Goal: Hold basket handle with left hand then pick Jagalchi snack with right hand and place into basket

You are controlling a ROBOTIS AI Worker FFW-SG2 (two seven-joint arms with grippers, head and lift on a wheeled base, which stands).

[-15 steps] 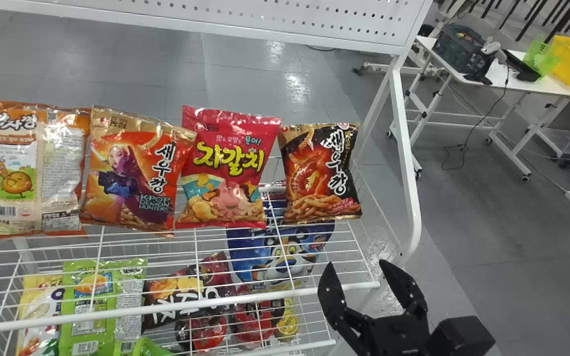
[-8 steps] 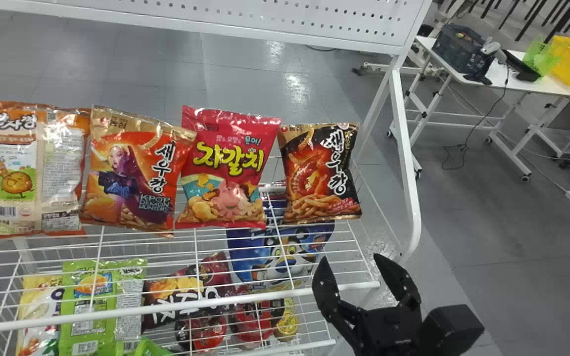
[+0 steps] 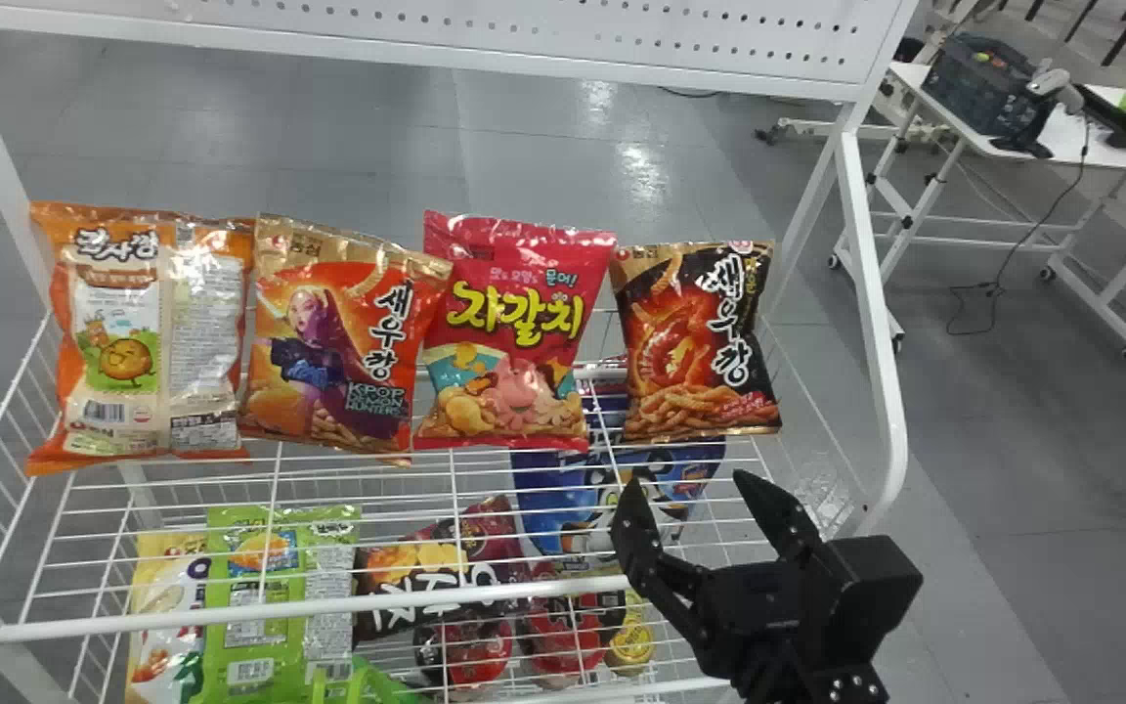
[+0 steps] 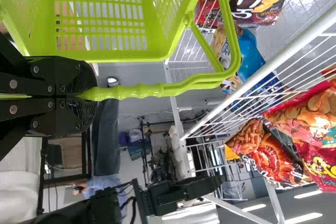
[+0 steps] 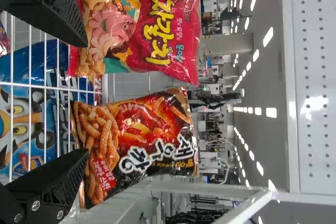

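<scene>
l wrist view: l claw [image 4: 92, 93] pinching basket handle [image 4: 142, 91] at mid-left, basket [image 4: 100, 55] upper left.
head view, l→r: orange bag [image 3: 123, 342], gold-top bag [image 3: 338, 342], then jagalchi [image 3: 516, 332] upper ctr, standing on wire shelf [image 3: 328, 606]; its l edge meets gold-top bag, gap on r widens twd btm. then black bag [image 3: 695, 342]. r claw [image 3: 690, 481] lower right, spread, just below black bag; floor [image 3: 1032, 538] beyond shelf's r edge.

On the upper shelf I read "자갈치" and "문어!" on the red bag [image 3: 514, 337], "새우깡" on the black bag [image 3: 695, 342] to its right, "새우깡" and "KPOP DEMON HUNTERS" on the gold-topped bag [image 3: 338, 337] to its left, and "감자깡" on the leftmost bag [image 3: 143, 337].
</scene>
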